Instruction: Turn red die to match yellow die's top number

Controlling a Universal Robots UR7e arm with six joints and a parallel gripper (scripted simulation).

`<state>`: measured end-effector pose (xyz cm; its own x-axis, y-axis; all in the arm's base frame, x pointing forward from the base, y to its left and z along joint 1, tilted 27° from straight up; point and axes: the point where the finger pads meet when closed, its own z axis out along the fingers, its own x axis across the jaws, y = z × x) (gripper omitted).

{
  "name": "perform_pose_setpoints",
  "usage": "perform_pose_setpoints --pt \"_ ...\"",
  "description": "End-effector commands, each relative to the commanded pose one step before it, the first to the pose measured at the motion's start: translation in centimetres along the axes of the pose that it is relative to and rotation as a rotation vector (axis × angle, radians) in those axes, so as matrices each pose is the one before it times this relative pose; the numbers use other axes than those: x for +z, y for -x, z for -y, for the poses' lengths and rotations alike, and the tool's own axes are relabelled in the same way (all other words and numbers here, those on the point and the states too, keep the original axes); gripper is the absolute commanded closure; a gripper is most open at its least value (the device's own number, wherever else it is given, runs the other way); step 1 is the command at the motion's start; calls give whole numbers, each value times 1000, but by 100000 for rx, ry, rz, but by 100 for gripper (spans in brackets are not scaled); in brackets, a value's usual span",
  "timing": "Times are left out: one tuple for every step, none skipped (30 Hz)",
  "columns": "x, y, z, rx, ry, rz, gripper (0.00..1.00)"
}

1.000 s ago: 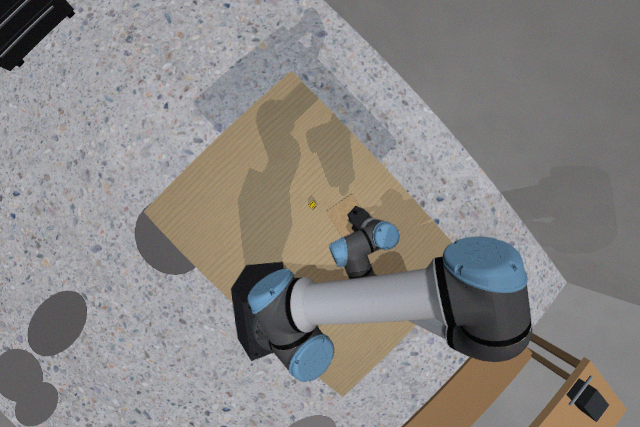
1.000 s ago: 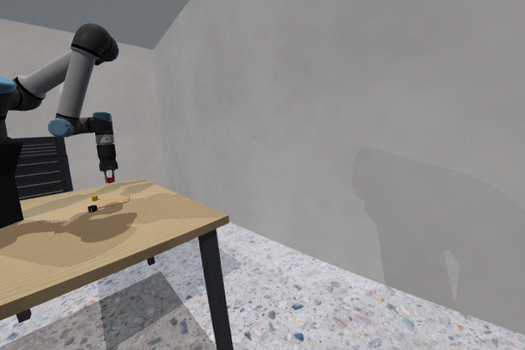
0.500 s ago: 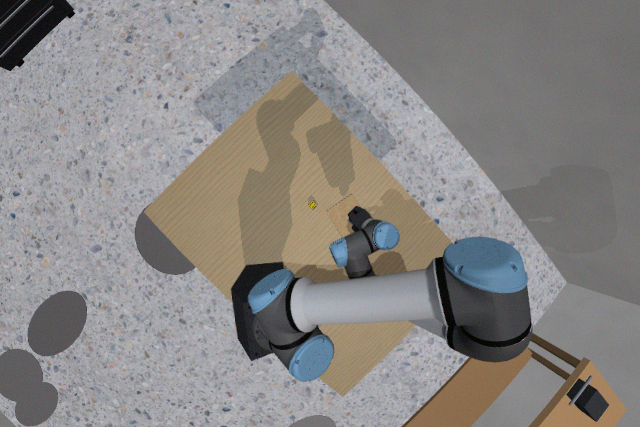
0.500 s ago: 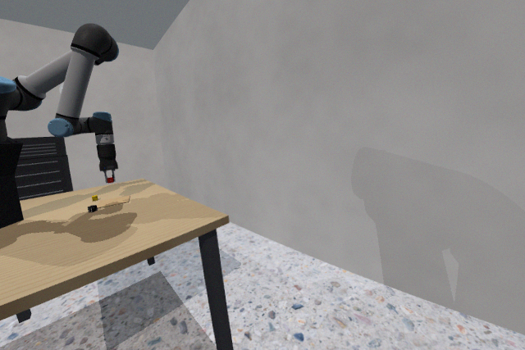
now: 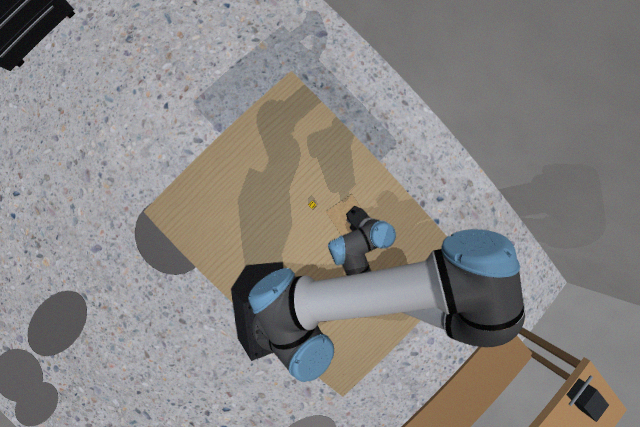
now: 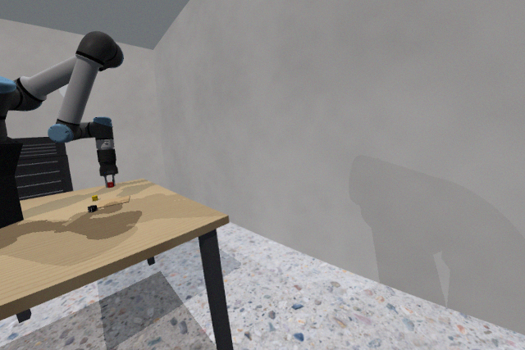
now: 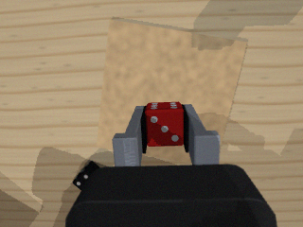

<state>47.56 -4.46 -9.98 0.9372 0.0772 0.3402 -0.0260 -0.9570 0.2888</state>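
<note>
My gripper [image 6: 110,184] [image 7: 164,119] points down, shut on the red die [image 6: 110,184] [image 7: 164,127]. It holds the die in the air above the mat [image 5: 336,213] [image 7: 166,66]. The die's face towards the wrist camera shows three pips; a foreshortened side face shows six. In the top view the die is hidden under the gripper. The yellow die [image 5: 312,204] [image 6: 94,197] lies on the table beside the mat, outside the wrist view; its top number is too small to read surely.
A black die [image 6: 92,208] [image 7: 85,176] lies on the table near the mat's edge, partly hidden by the gripper body in the wrist view. The wooden table [image 5: 206,200] [image 6: 178,219] carries broad arm shadows. The arm's base stands at one table edge.
</note>
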Motion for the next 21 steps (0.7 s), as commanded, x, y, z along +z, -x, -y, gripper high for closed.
perform_pose_setpoints --pt "2262 -289 -92 96 192 -687 51" --pt "462 -1 5 0 0 0 51" --pt "460 -1 5 0 0 0 51" --pt "453 -1 5 0 0 0 51" --pt "441 -1 5 0 0 0 51" --pt "424 -1 4 0 0 0 51" --pt "403 -1 4 0 0 0 51" --pt "376 -1 4 0 0 0 51" --pt "346 -1 4 0 0 0 51" --pt "313 -1 3 0 0 0 51" --pt "276 0 3 0 0 0 51" --pt "238 -1 2 0 0 0 51" --pt "0 0 0 0 0 0 51" --pt "0 0 0 0 0 0 51" --pt "198 0 2 0 0 0 51" --pt "160 -1 1 0 0 0 51" --pt "122 0 1 0 0 0 51" --pt "87 0 1 0 0 0 51" --pt "56 0 1 0 0 0 51" --pt "30 0 0 0 0 0 51" --pt "12 0 0 0 0 0 51"
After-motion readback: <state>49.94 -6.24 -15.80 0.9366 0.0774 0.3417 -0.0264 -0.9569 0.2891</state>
